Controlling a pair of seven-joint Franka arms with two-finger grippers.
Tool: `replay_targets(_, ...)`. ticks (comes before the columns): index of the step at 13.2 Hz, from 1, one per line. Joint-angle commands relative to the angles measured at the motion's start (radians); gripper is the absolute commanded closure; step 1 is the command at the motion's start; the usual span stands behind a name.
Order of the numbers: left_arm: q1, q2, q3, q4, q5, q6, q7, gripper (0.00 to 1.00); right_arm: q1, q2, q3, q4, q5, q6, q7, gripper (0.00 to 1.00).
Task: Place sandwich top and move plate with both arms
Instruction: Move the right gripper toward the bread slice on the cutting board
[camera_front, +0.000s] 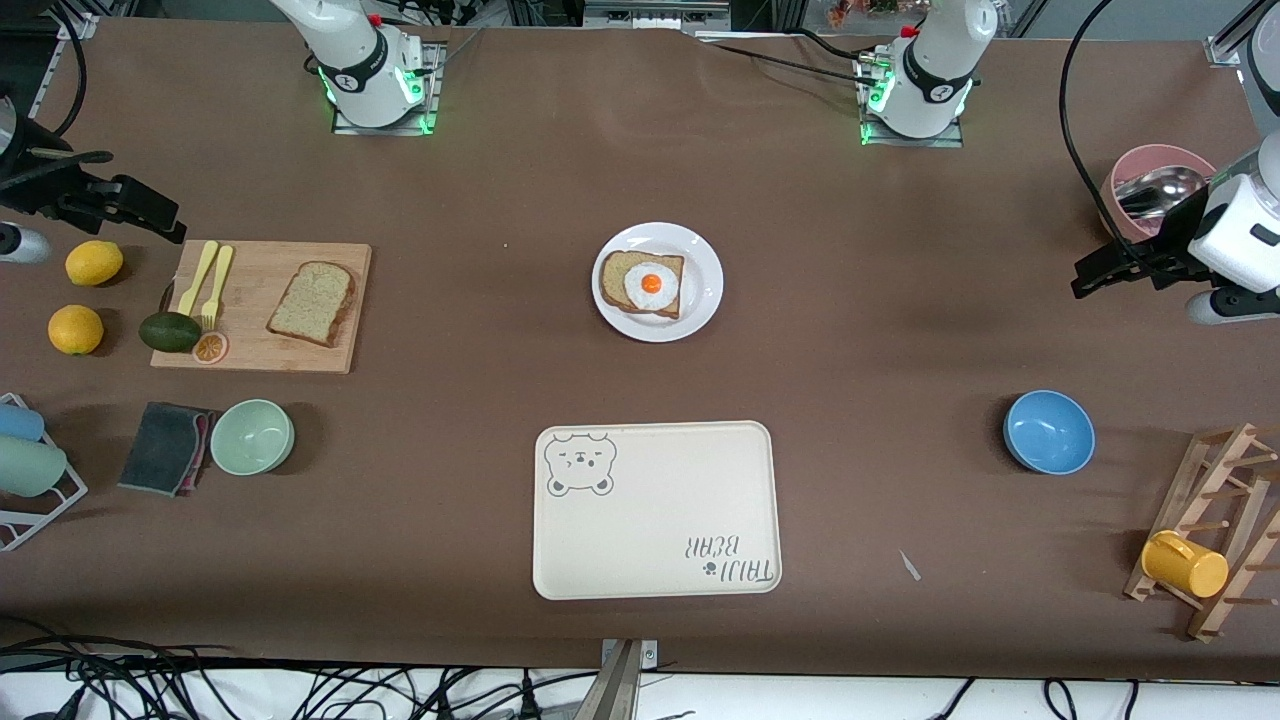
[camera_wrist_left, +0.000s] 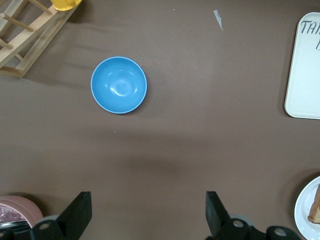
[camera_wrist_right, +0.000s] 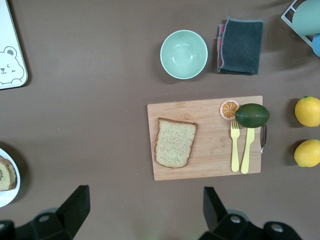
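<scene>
The sandwich top, a plain speckled bread slice, lies on a wooden cutting board toward the right arm's end of the table; it also shows in the right wrist view. The white plate sits mid-table and carries a bread slice with a fried egg. The plate's rim shows in both wrist views. My right gripper hangs open and empty over bare table beside the board. My left gripper hangs open and empty over bare table next to a pink bowl.
A cream bear-print tray lies nearer the camera than the plate. A blue bowl, a mug rack and a pink bowl stand at the left arm's end. A green bowl, a dark cloth, lemons, an avocado, a fork and a knife lie at the right arm's end.
</scene>
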Motion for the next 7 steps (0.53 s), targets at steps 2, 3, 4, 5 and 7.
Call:
replay_targets(2, 0.003, -0.001, -0.002, 0.000, -0.009, 0.010, 0.006, 0.00, -0.006, -0.005, 0.009, -0.001, -0.014, -0.007, 0.013, 0.00)
replay_targets(3, 0.003, -0.001, -0.002, -0.002, -0.009, 0.010, 0.006, 0.00, -0.004, -0.005, 0.009, -0.001, -0.012, -0.007, 0.013, 0.00)
replay_targets(4, 0.003, 0.000, -0.002, 0.000, -0.010, 0.010, 0.006, 0.00, -0.004, -0.005, 0.010, -0.003, -0.010, -0.005, 0.011, 0.00)
replay_targets(5, 0.001, 0.003, -0.002, 0.003, -0.010, 0.010, 0.006, 0.00, -0.003, -0.005, 0.013, -0.003, -0.010, 0.001, 0.013, 0.00)
replay_targets(7, 0.001, 0.003, -0.002, 0.003, -0.010, 0.015, 0.006, 0.00, -0.003, 0.002, 0.036, -0.003, -0.014, 0.028, 0.013, 0.00)
